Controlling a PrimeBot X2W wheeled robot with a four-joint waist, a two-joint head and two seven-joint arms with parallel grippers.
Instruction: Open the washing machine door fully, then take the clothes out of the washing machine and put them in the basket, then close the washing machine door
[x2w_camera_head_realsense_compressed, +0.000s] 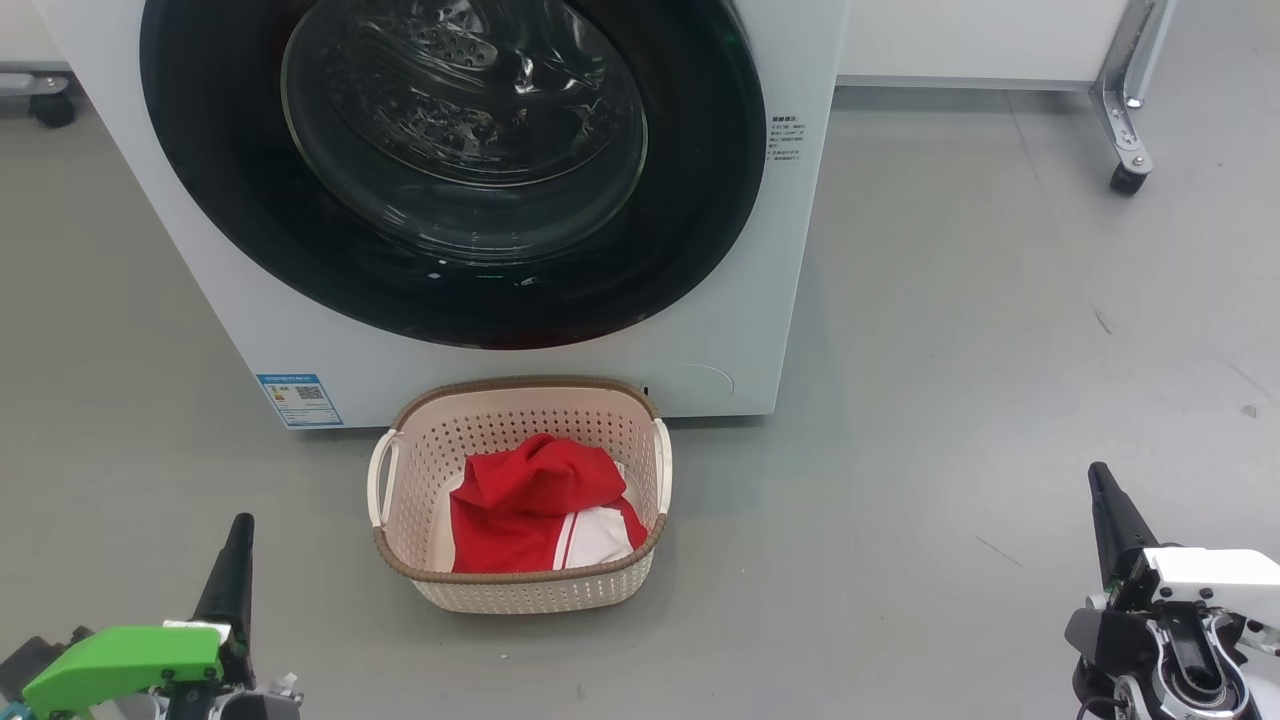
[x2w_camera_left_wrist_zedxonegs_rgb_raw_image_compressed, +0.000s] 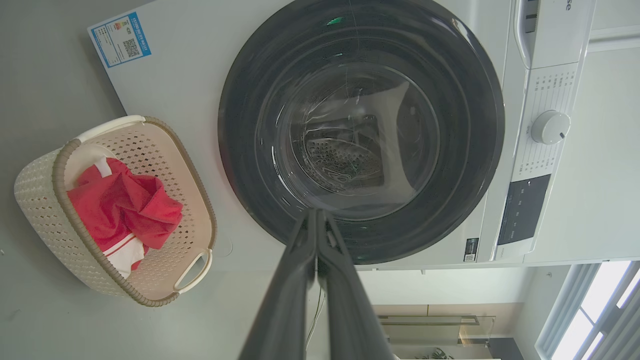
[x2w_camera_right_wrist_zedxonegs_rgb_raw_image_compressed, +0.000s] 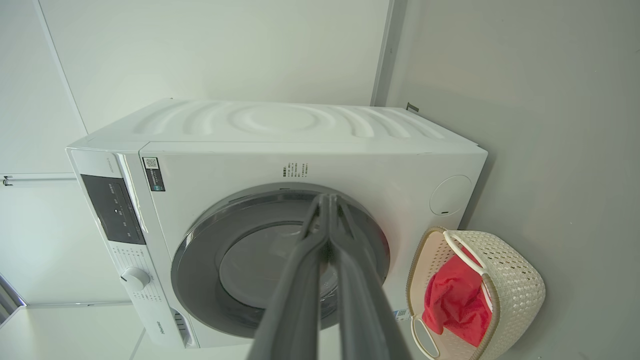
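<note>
Washing machine door (x2w_camera_head_realsense_compressed: 460, 150) sitting closed, clothes (x2w_camera_head_realsense_compressed: 530, 500) lying in basket (x2w_camera_head_realsense_compressed: 520, 384).
Basket is standing on the floor (x2w_camera_head_realsense_compressed: 950, 400) just in front of the washing machine (x2w_camera_head_realsense_compressed: 250, 350); left gripper (x2w_camera_head_realsense_compressed: 243, 522) and right gripper (x2w_camera_head_realsense_compressed: 1098, 475) are hovering either side, fingers pressed together, empty.

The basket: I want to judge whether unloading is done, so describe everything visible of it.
The basket is small, cream perforated plastic, a rounded rectangle with a brown woven-look rim and two pale side handles. It stands upright on the grey floor, close before the washing machine, below its shut door. Crumpled red-and-white clothes lie inside it.
</note>
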